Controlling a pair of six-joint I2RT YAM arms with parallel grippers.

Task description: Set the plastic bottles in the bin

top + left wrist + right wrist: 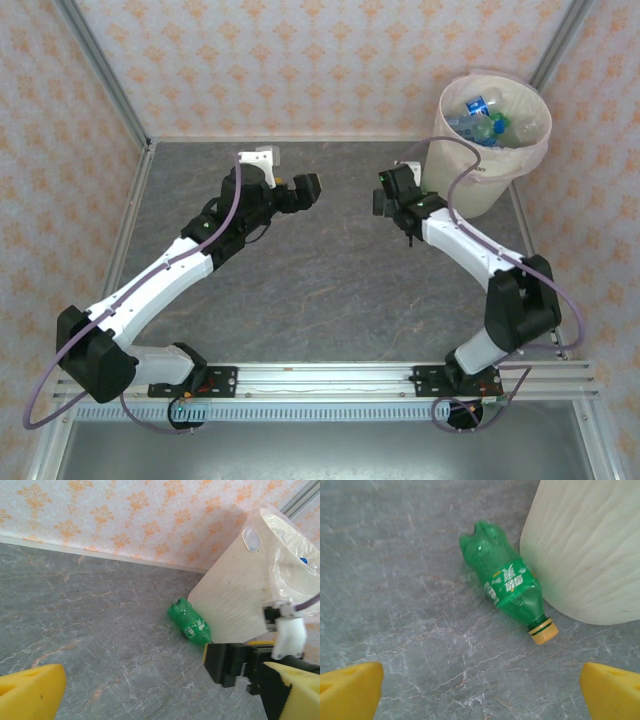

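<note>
The right pincer (480,696) stands wide open and grips nothing, its yellow fingertips (350,690) spread above the bare bench (395,580). Just ahead of it a green bottle (507,582) lies on its side. Its yellow cap (543,631) points past the bin (590,545), and its neck is against or just beside the bin's wall. The left pincer (160,695) is also wide open and empty, over the far half of the bench. The bin stands in the bench's far right corner, with several clear, blue-labelled bottles (485,118) inside.

One bottle (507,582) lying on table (395,605) just beside bin (590,545), other bottles (485,115) inside bin
</note>
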